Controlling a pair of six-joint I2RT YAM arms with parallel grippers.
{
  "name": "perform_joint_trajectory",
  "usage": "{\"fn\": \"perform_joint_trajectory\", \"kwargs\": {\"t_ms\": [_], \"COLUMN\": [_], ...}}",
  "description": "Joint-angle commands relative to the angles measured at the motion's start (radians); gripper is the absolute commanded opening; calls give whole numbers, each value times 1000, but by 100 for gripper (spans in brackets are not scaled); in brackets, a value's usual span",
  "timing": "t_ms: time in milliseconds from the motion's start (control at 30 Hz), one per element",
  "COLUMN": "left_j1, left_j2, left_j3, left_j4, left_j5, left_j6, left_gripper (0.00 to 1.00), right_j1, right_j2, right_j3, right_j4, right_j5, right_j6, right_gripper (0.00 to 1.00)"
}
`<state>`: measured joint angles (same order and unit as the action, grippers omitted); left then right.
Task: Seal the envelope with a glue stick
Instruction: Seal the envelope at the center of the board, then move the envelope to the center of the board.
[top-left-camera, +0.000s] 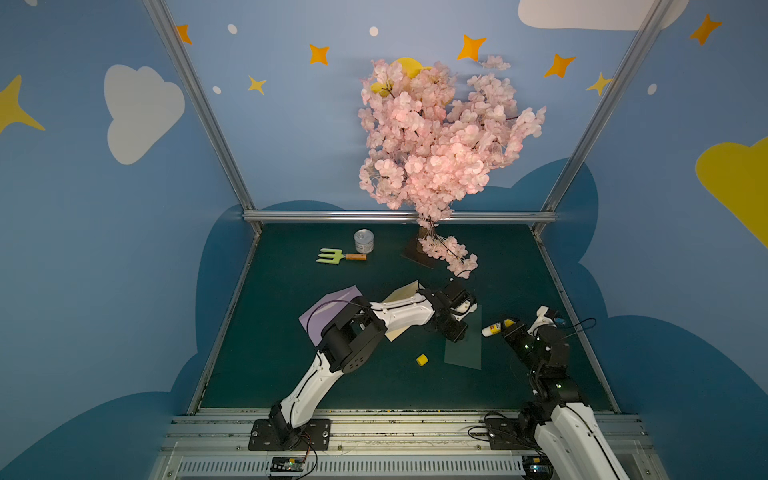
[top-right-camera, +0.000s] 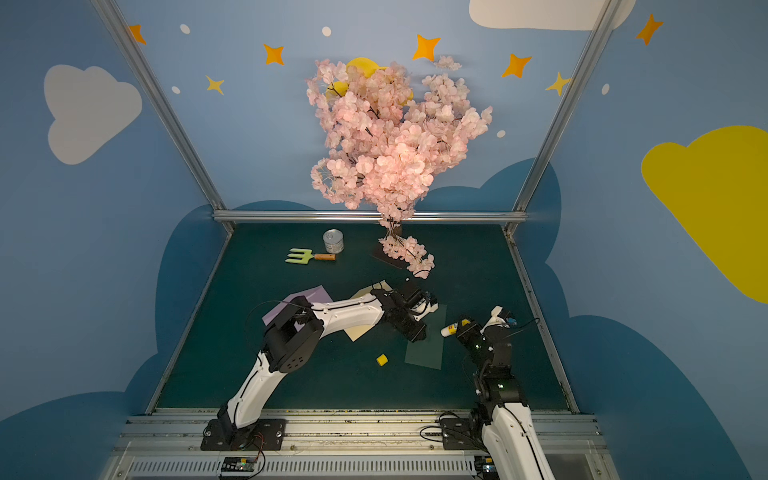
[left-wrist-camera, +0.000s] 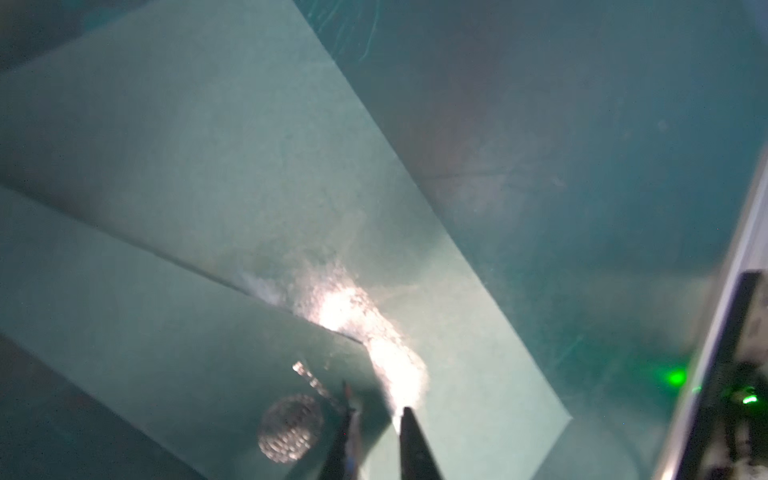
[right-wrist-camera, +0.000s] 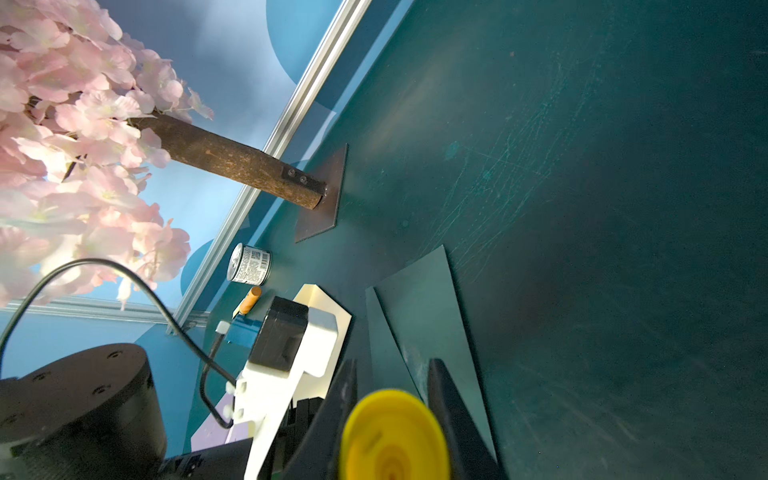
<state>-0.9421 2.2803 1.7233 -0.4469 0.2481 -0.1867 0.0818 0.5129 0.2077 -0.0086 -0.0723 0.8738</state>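
**A:** Left side, what are the fingers (left-wrist-camera: 413, 444) doing?
**B:** My left gripper (left-wrist-camera: 380, 419) has them slightly parted, pinching nothing, over the dark green envelope (top-left-camera: 465, 353).
**A:** Right?
**B:** My right gripper (right-wrist-camera: 394, 365) is clamped on the glue stick (right-wrist-camera: 392, 436). The envelope (top-left-camera: 405, 295) lies partly under my left gripper.

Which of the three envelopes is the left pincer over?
The dark green envelope, under the left pincer; the cream envelope and lilac envelope lie beneath its arm.
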Motion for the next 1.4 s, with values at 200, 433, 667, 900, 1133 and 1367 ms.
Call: {"fn": "perform_joint_trajectory", "kwargs": {"t_ms": [200, 433, 667, 900, 1133, 1367], "left_j1": [14, 46, 179, 371, 426, 458], "left_j2": [-200, -419, -635, -705, -596, -426], "left_j3": [-106, -245, -500, -618, -573, -471], "left_j4": [-74, -41, -15, 9, 132, 157], "left_j5": [-53, -24, -71, -175, -179, -93], "left_j6": [3, -41, -103, -134, 3, 169], "left_gripper": [48, 58, 64, 74, 84, 88], "right_j1": [0, 22, 193, 440, 634, 650], "right_j2": [39, 97, 217, 434, 761, 1013], "right_j3": [53, 115, 156, 181, 204, 247], "right_j4": [100, 117, 207, 473, 889, 1158], "right_j5": [-83, -143, -95, -30, 79, 88], "right_j6": [-56, -150, -340, -429, -579, -588], "right_gripper": [0, 0, 0, 0, 0, 0]}}
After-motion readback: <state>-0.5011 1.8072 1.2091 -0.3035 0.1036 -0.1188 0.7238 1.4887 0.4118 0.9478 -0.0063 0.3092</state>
